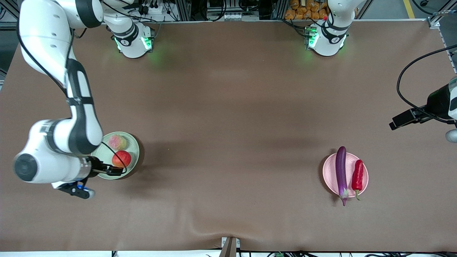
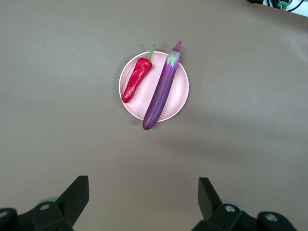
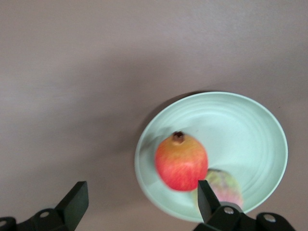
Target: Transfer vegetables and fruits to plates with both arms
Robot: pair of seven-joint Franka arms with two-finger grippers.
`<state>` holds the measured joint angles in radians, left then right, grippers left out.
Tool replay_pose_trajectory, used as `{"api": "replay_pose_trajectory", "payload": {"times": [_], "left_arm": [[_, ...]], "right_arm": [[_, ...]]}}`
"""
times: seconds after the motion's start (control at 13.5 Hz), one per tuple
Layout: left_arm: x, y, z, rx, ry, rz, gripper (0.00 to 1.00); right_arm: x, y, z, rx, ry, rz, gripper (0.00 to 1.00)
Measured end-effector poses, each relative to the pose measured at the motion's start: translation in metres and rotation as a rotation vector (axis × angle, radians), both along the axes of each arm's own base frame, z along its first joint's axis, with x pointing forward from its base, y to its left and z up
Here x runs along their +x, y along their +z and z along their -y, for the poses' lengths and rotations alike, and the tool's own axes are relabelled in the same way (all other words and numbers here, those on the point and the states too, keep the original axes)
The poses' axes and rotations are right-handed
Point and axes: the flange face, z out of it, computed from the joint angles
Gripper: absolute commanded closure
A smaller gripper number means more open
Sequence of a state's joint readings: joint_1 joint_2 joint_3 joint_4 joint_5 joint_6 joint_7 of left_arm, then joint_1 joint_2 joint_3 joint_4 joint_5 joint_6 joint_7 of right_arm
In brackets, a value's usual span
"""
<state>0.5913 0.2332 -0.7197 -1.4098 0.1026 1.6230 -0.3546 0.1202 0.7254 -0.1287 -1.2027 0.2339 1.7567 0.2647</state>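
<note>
The purple eggplant (image 1: 341,175) and the red chili pepper (image 1: 357,175) lie side by side on the pale pink plate (image 1: 326,171) toward the left arm's end of the table. The eggplant's ends overhang the rim. The red-orange fruit (image 1: 121,159) and the pinkish-yellow fruit (image 1: 117,142) sit on the pale green plate (image 1: 135,150) toward the right arm's end. My right gripper (image 1: 113,170) is open and empty, over the green plate's edge (image 3: 240,130) beside the red-orange fruit (image 3: 181,161). My left gripper (image 1: 394,124) is open and empty, high over the table, apart from the pink plate (image 2: 177,96).
Brown tabletop (image 1: 228,142) stretches between the two plates. A black cable (image 1: 403,85) loops by the left arm at the table's end. A small clamp (image 1: 229,246) sits at the table edge nearest the front camera.
</note>
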Motion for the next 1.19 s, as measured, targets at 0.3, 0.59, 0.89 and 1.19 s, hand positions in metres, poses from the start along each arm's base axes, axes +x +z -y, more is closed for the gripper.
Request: {"api": "replay_pose_trajectory", "payload": {"times": [0.3, 0.59, 0.89, 1.19], "left_arm": [[-0.015, 0.028, 0.012, 0.033, -0.005, 0.036, 0.0], [-0.03, 0.043, 0.02, 0.061, -0.011, 0.029, 0.0], [-0.038, 0.047, 0.041, 0.1, -0.064, 0.022, 0.0], [-0.053, 0.043, 0.034, 0.126, -0.096, -0.005, 0.0]], "right_arm": [[-0.002, 0.09, 0.026, 0.043, 0.023, 0.032, 0.0], [-0.049, 0.208, 0.03, 0.045, 0.127, 0.039, 0.0], [-0.098, 0.293, 0.038, -0.029, 0.449, 0.12, 0.0], [-0.129, 0.307, 0.05, -0.028, 0.449, 0.121, 0.0]]}}
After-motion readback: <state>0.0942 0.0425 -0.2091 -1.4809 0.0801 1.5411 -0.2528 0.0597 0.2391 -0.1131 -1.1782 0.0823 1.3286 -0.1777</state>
